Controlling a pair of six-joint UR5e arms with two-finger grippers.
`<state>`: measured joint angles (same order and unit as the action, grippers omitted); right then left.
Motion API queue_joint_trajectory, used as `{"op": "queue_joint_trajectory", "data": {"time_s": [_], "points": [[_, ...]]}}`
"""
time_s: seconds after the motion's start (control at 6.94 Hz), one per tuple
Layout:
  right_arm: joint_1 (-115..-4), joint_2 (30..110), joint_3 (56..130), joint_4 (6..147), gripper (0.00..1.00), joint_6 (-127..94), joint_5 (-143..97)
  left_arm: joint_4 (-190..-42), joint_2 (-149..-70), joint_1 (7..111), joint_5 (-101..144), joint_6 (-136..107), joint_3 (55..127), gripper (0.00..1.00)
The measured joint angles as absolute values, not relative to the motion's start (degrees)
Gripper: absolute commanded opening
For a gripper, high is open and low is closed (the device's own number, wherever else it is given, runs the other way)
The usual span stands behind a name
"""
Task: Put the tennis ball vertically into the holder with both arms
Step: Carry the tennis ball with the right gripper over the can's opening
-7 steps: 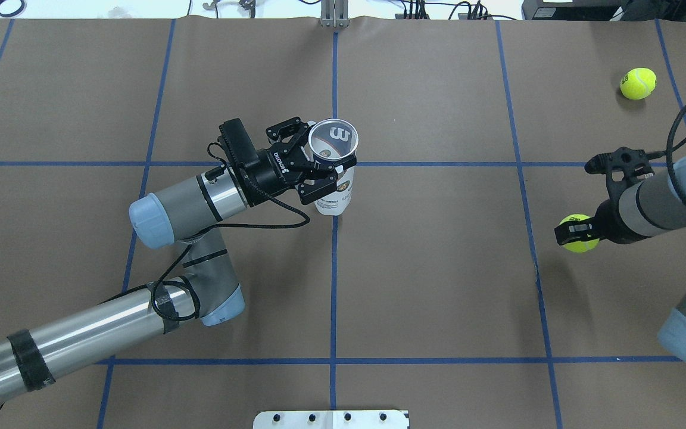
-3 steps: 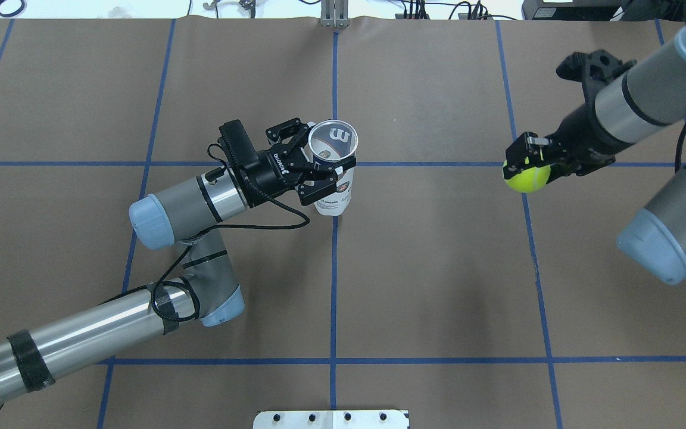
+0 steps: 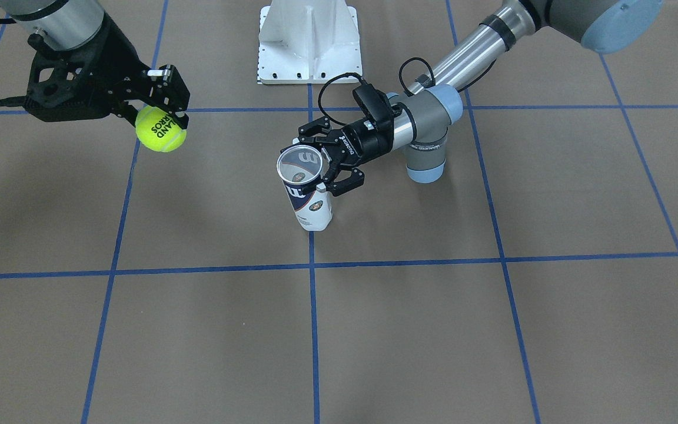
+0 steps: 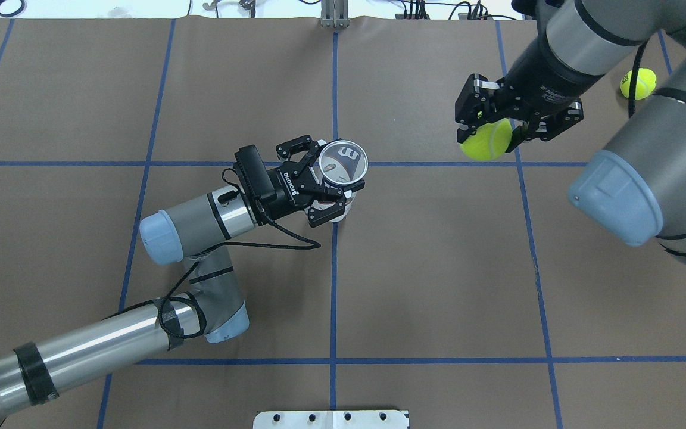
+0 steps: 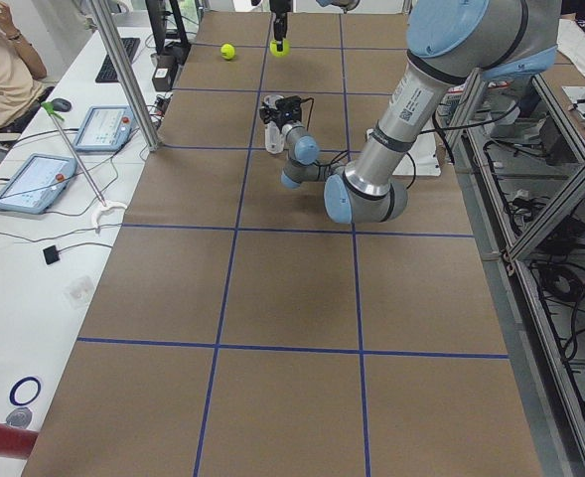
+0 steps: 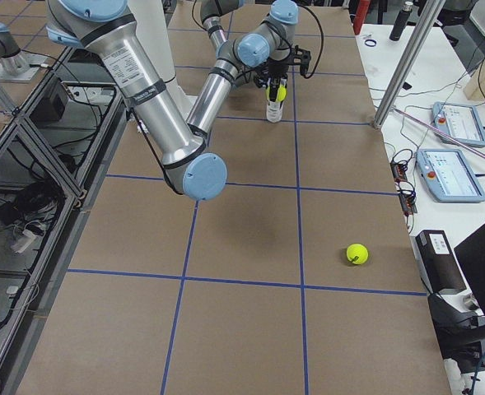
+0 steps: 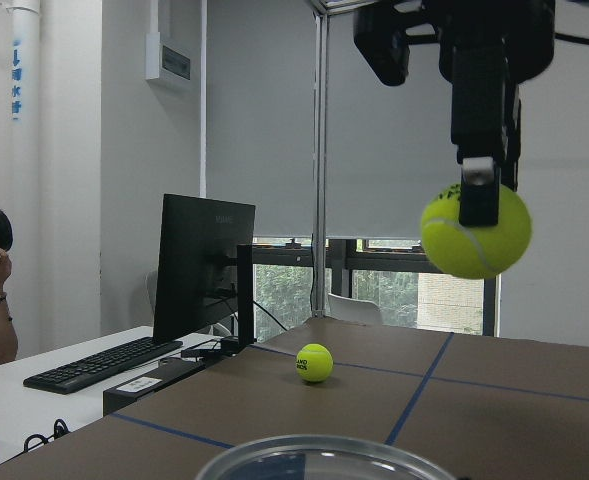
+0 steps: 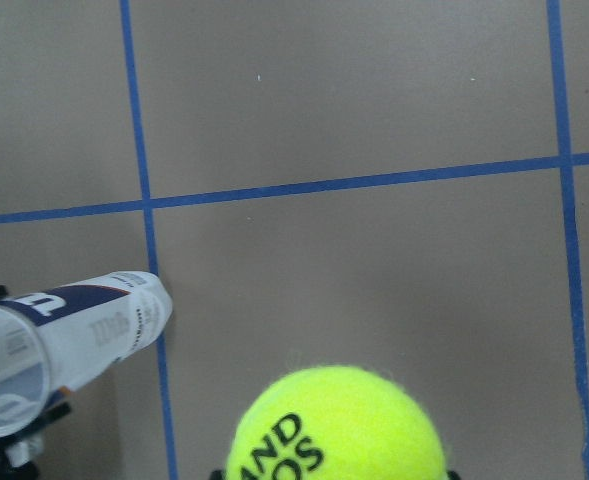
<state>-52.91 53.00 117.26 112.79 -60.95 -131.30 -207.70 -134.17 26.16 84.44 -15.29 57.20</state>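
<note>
My right gripper (image 4: 489,132) is shut on the neon yellow-green tennis ball (image 4: 486,141) and holds it in the air, well to the right of the holder and apart from it. The ball also shows in the front view (image 3: 160,128), under its gripper (image 3: 162,112), and in both wrist views (image 7: 474,232) (image 8: 334,425). The holder (image 4: 343,161), a clear can with a white and navy label, stands nearly upright with its mouth open upward (image 3: 300,164). My left gripper (image 4: 336,177) is shut on the holder's upper part from the side (image 3: 316,166).
A second tennis ball (image 4: 638,83) lies on the table at the far right, also in the exterior right view (image 6: 356,253). The white pedestal base (image 3: 308,41) stands at the robot's edge. A side table with tablets and a seated person (image 5: 4,60) lie beyond the table's far edge.
The right arm has risen and carried the ball away from the table's right side, farther out and toward the holder. The left gripper and holder have shifted slightly right and nearer.
</note>
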Motion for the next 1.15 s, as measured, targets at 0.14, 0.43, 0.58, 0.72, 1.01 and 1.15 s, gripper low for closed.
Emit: {"op": "queue_joint_trajectory", "data": {"time_s": [0.14,0.43,0.58,0.72,1.01,1.15], "points": [[-52.3,48.5,115.2,114.0,0.02,-64.1,-131.3,-207.7,-134.2,25.9,84.4,-14.7,57.2,0.83],[-50.4,40.7,110.0,114.6,0.07,-69.4,-130.7,-207.8,-134.2,25.7,84.4,-14.4,57.2,0.83],[-49.1,37.2,106.9,114.6,0.1,-71.1,-129.4,-208.0,-134.2,25.7,84.4,-14.4,57.2,0.83],[-47.0,33.7,103.3,114.6,0.19,-72.6,-126.9,-208.0,-134.2,25.6,84.4,-14.4,57.2,0.83],[-44.0,29.6,97.6,114.6,0.28,-73.5,-122.4,-208.0,-134.3,25.6,84.4,-14.5,57.2,0.83],[-43.2,29.3,96.9,115.0,0.32,-73.5,-121.2,-208.0,-134.3,25.6,84.4,-14.5,57.2,0.83]]}}
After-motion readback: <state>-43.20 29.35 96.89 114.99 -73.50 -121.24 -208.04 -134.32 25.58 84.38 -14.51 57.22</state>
